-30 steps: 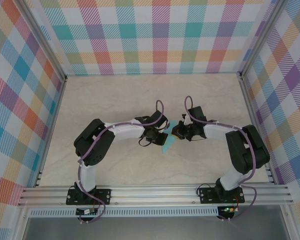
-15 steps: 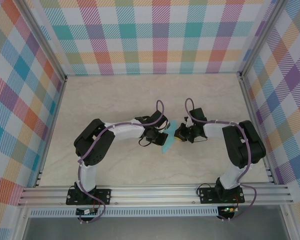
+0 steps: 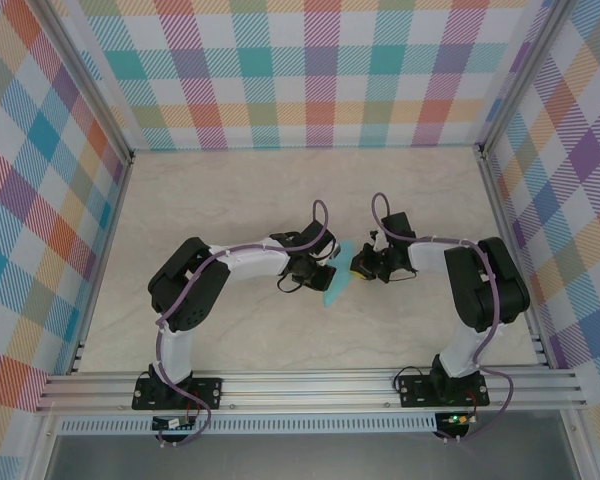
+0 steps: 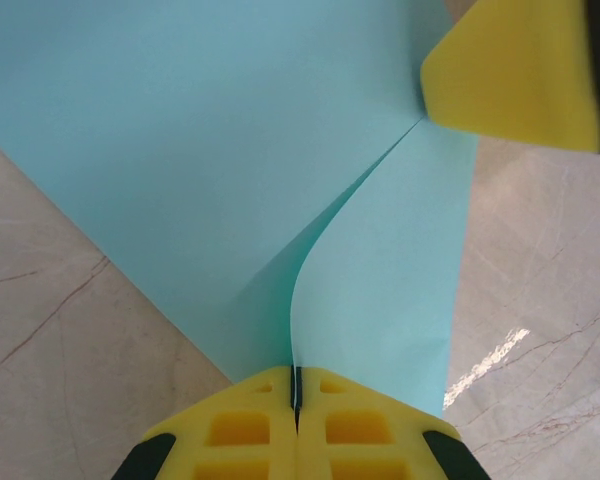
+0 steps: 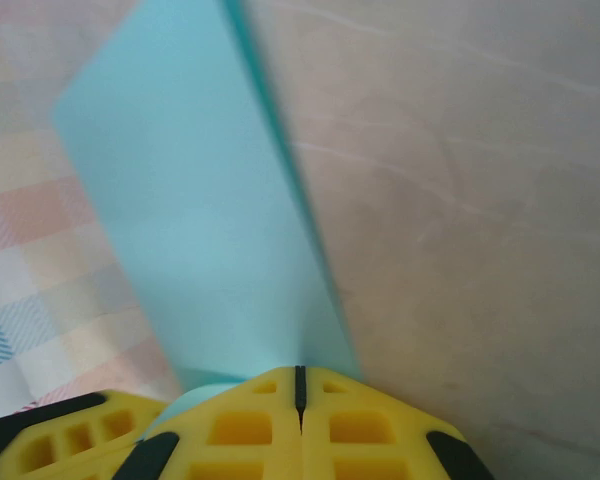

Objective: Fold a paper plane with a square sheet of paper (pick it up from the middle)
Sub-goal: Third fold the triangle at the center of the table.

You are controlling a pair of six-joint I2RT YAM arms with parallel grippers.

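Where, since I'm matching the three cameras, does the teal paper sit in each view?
Top external: paper at centre, pinched between left gripper and right gripper.
Left wrist: paper across the upper middle, narrowing down into the shut left gripper.
Right wrist: paper left of centre, rising from the shut right gripper.
Shared landmark: the marble table beneath.

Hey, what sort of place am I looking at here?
Probably a robot lab test cell: plaid backdrop walls enclose a marble-look tabletop, and an aluminium rail runs along its near edge.
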